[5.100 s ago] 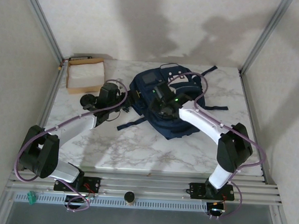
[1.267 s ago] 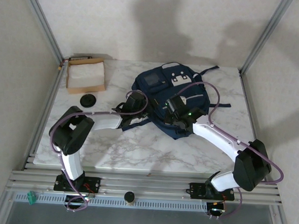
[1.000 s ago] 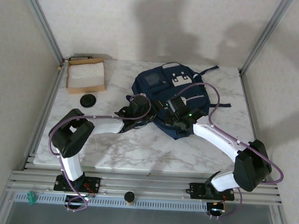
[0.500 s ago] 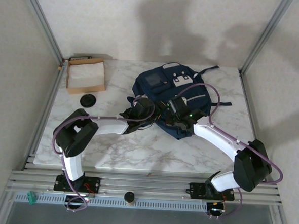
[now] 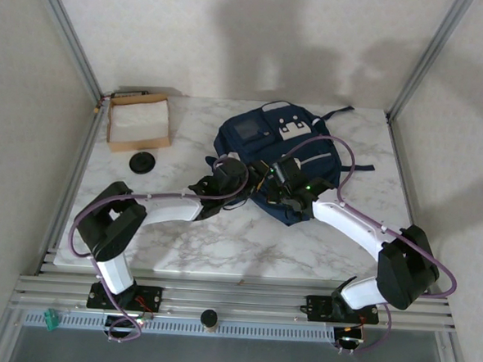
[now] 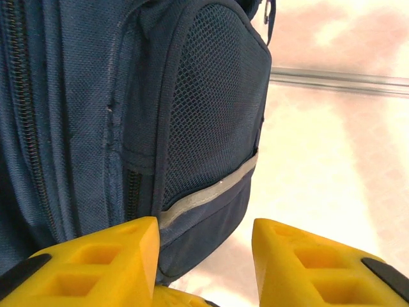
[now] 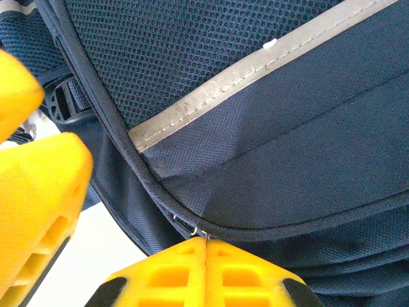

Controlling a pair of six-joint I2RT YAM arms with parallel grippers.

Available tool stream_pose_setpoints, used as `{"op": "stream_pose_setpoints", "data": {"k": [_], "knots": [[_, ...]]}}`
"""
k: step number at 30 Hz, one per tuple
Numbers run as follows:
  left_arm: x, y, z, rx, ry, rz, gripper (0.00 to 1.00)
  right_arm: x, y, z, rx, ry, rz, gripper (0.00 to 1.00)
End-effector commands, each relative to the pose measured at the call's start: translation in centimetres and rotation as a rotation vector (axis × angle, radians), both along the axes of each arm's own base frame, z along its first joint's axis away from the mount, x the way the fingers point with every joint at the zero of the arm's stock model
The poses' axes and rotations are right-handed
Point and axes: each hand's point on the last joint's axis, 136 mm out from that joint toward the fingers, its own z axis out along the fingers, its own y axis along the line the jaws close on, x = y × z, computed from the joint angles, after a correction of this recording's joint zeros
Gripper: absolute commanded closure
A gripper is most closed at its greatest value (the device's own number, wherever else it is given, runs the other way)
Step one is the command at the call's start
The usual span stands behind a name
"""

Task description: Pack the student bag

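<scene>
Step in hand, as I judge it: getting the student bag (image 5: 248, 140) open, with packing proper not yet begun. The bag lies flat on the table (image 5: 221, 245), directly ahead of both tools.

Right gripper (image 7: 206, 252): jaws fully closed at the curved zip seam, pinching what looks like a small metal zip pull (image 7: 199, 231) — too tiny to be sure.

Left gripper (image 6: 204, 252): jaws roughly half apart, the bag's lower corner between them, not clamped.

Next move calls for the left to close and anchor the fabric — then the right draws along the zip track.
</scene>
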Motion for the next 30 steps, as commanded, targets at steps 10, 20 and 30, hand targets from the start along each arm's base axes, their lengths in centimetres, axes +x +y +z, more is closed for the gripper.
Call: {"op": "stream_pose_setpoints", "data": {"k": [10,20,30], "knots": [[1.8,-1.7,-2.4,0.050,0.055,0.026,0.55,-0.4,0.2,0.0,0.012,0.001,0.030,1.00],[3.1,-0.9,-5.3,0.116,0.105,0.126,0.87,-0.4,-0.5,-0.3,-0.031,0.009,0.016,1.00],[3.5,4.0,-4.8,0.221,0.074,0.205,1.00,-0.5,-4.6,0.4,-0.104,0.005,-0.030,1.00]]}}
